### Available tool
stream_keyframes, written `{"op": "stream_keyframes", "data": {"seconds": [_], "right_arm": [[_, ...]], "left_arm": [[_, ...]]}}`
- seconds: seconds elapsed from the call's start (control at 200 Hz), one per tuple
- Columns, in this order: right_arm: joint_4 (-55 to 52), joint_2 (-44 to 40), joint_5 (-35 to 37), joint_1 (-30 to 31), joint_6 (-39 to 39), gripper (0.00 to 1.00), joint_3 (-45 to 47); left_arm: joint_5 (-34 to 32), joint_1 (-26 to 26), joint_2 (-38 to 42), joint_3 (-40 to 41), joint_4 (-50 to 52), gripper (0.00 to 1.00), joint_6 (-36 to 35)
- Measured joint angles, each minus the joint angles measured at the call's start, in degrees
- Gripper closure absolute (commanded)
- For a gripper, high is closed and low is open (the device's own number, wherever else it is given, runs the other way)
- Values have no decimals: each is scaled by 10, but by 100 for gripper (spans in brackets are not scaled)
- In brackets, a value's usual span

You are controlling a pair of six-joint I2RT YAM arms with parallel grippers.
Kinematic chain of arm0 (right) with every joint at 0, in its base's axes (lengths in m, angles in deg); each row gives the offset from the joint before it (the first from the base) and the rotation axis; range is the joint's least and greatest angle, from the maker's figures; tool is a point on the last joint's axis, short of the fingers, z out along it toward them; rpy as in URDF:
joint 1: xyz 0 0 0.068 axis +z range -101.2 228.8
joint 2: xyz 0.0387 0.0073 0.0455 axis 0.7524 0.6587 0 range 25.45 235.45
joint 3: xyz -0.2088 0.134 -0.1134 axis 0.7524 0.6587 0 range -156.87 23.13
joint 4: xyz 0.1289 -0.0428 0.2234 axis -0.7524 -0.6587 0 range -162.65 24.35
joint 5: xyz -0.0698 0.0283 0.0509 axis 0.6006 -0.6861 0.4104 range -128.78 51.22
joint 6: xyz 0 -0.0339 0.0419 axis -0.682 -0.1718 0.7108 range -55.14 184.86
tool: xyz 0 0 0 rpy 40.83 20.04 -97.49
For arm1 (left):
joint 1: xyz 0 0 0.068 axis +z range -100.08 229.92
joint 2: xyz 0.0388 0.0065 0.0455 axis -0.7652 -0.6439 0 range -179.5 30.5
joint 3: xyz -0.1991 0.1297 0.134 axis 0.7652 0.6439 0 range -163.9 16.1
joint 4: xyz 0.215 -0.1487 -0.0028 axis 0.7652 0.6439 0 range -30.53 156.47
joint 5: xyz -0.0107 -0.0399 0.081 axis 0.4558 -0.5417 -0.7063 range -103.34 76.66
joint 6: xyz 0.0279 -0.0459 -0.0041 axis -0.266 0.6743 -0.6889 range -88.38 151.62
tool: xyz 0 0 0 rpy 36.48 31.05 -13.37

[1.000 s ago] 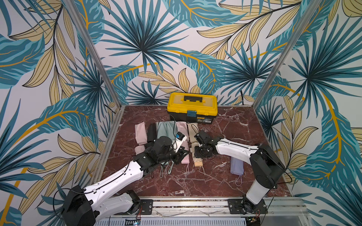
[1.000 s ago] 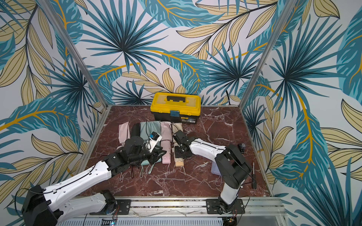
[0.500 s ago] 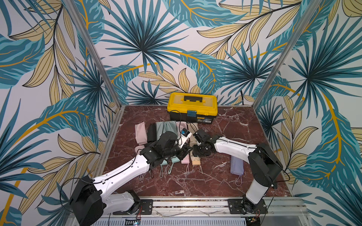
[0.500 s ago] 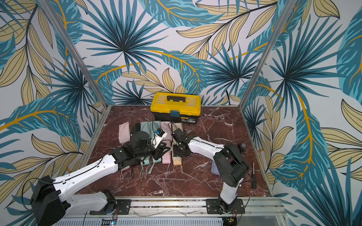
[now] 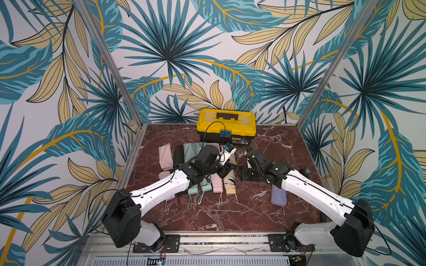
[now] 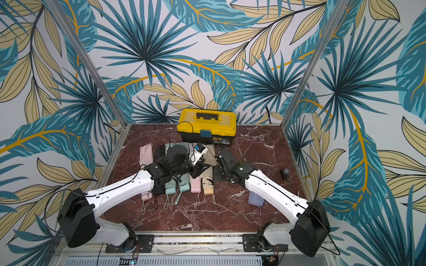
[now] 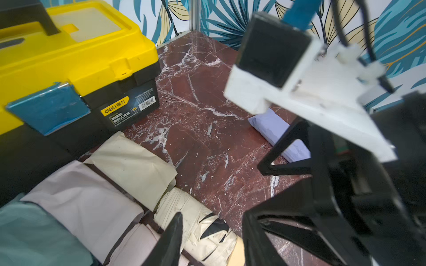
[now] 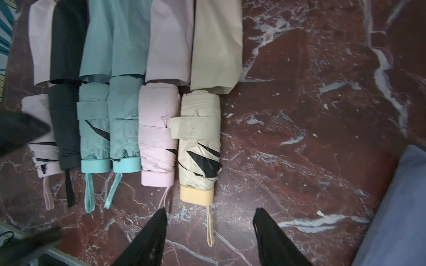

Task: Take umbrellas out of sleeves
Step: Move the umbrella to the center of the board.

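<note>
**Six out, the lilac one left**

A row of bare umbrellas [image 8: 124,129] lies on the table [image 5: 230,214], each just in front of one of the emptied sleeves [image 8: 115,39]. The beige umbrella [image 8: 199,142] ends the row, with the beige sleeve [image 8: 216,46] flat behind it. The lilac sleeve [image 5: 278,197] lies apart to the right, partly under my right arm. It looks plump, and a wrist loop [image 5: 280,213] trails from its near end, so I judge its umbrella is still inside. My right gripper [image 8: 211,210] hangs over bare marble between the beige handle and that sleeve, jaws apart and empty. My left gripper [image 7: 212,215] hovers above the beige umbrella, also spread and holding nothing. I read this as the change-over to the last umbrella. Next, one gripper must pin the sleeve's far end while the other takes the loop end and draws it straight out, since the limp fabric may drag along
</note>
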Motion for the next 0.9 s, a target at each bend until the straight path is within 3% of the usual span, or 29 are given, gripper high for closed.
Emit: {"op": "stream_keyframes", "data": {"seconds": [0.205,0.26,0.421,0.616,0.901], "right_arm": [[-40,-87,-3,-99,14,37,101],[-53,-113,0,-115,19,27,117],[-75,-148,14,-171,55,26,151],[-94,-129,36,-248,101,26,170],[-77,-84,54,-290,127,31,178]], "left_arm": [[47,-5,-109,-80,-15,56,-32],[53,-10,-130,-94,-16,56,-42],[73,-24,-177,-130,-16,56,-57],[78,-33,-181,-133,-17,56,-58],[72,-37,-143,-95,-19,56,-55]]}}
